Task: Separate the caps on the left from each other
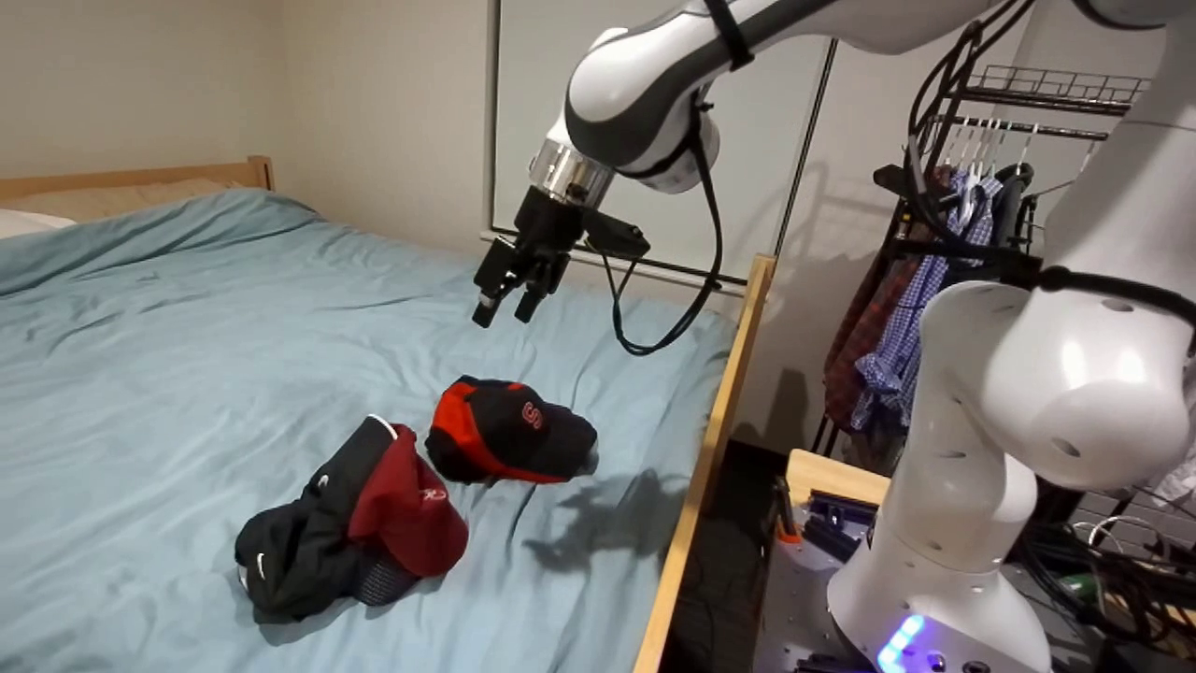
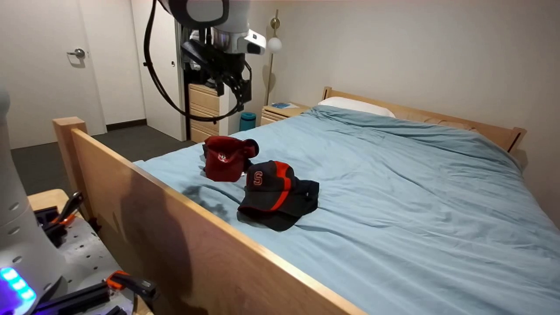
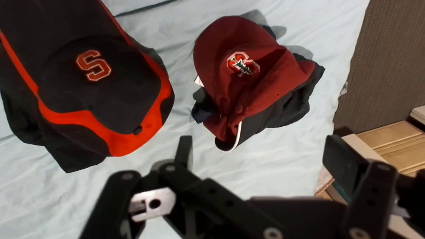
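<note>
Exterior view: wooden footboard (image 2: pixel 214 249) between robot base (image 2: pixel 26 245) and maroon cap (image 2: pixel 225 155).

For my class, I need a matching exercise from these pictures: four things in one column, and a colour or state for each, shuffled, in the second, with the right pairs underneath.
Things
1. Cap with the tree emblem
2. End effector
3. Cap with the plain S
4. Bedspread

Colours and states
A. Light blue
B. Black with orange-red bands
C. Dark red
D. Open, gripping nothing

Pairs: 1-C, 2-D, 3-B, 4-A
</note>
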`<state>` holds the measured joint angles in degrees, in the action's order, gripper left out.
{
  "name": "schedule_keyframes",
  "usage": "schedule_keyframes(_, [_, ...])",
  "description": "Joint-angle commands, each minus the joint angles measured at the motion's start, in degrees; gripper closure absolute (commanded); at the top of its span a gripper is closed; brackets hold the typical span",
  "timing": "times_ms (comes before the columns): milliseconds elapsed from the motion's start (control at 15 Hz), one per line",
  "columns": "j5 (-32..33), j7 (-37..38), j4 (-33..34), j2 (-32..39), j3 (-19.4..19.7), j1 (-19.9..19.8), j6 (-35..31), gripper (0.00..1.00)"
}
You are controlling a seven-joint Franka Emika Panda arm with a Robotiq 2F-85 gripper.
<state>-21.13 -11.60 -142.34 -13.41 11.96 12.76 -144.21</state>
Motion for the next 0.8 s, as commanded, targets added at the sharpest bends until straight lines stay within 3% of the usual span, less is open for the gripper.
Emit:
schedule_keyframes(0, [-1.01, -0.8, 0.45, 0.38, -2.89, -3.05, 0.52, 0.0])
schedule_keyframes(200, [-6.44, -3.24, 0.78, 2.62, -3.27, -2.2, -0.34, 0.0])
schedule_keyframes(400, [-21.31, -11.06, 1.98, 7.07, 0.12, 4.53, -3.22, 0.0])
schedule_keyframes(467, [-26.22, -13.97, 2.78, 9.1, -0.46, 4.99, -3.43, 0.0])
schedule_keyframes(533, [-30.85, -16.58, 3.89, 11.24, -4.49, 2.05, -3.27, 0.0])
schedule_keyframes(733, [-35.59, -17.82, 7.28, 17.62, -8.88, -0.55, -2.12, 0.0])
